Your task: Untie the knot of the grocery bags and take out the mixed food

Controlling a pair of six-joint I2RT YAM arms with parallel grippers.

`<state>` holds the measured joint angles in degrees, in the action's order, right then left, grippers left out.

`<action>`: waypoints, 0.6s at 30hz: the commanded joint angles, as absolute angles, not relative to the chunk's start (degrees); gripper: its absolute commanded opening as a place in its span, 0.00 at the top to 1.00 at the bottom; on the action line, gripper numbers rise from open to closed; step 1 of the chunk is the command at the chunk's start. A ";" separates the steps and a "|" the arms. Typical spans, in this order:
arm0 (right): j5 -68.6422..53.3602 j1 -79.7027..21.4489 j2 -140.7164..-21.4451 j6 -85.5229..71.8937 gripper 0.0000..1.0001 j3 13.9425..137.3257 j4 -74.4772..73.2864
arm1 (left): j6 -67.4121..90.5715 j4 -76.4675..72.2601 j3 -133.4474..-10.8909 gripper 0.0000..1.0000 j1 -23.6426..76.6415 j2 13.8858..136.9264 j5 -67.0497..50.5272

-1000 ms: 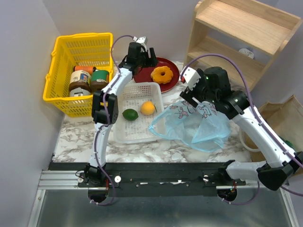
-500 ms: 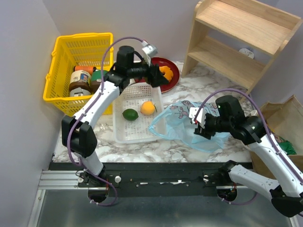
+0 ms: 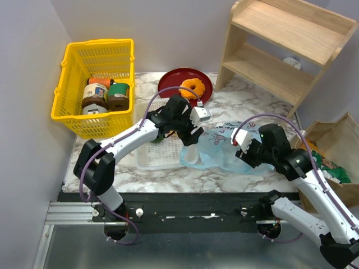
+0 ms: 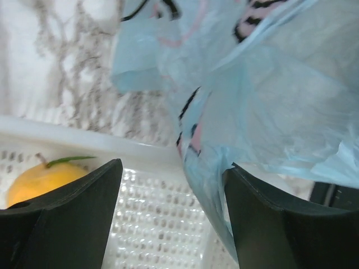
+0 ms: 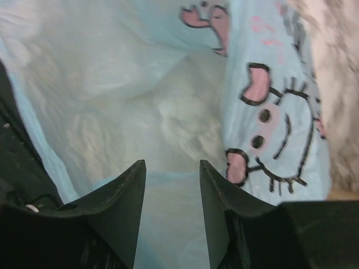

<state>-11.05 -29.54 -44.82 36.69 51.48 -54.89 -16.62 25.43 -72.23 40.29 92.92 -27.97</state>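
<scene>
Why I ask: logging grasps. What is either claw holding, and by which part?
Nothing visibly held. The left claw stands open astride an edge of the blue bag; the right claw, jaws apart, is over its film.

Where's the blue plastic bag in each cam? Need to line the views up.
Top external: blue plastic bag lies centre, on the table just right of the white tray.
Left wrist: it fills the upper right, draped over the tray's rim.
Right wrist: it fills nearly the whole picture.
Shared landmark: marble tabletop, upper left in left wrist, right edge in right wrist.
</scene>
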 commanded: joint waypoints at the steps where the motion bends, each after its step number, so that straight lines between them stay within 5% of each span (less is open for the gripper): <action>1: -0.37 -26.82 -43.94 31.47 0.48 52.56 -46.17 | -16.52 20.65 -74.96 0.21 40.78 92.37 -16.17; 4: 7.61 -20.50 -46.57 28.75 0.48 53.96 -39.67 | -16.09 22.23 -77.42 0.33 41.04 93.69 -19.67; 8: 9.67 -16.44 -49.04 30.14 0.37 58.96 -38.67 | -16.26 27.66 -83.04 0.77 41.04 96.23 -32.31; 12: -10.05 -16.43 -48.16 35.14 0.34 66.59 -47.87 | -16.35 29.71 -87.80 0.98 41.48 97.82 -45.08; 14: -25.35 -16.52 -47.90 38.92 0.37 69.16 -55.35 | -13.90 28.05 -88.24 1.00 41.66 98.08 -47.01; 18: -33.05 -19.94 -49.12 38.58 0.44 69.00 -58.44 | -11.70 27.69 -89.65 1.00 41.66 99.93 -49.48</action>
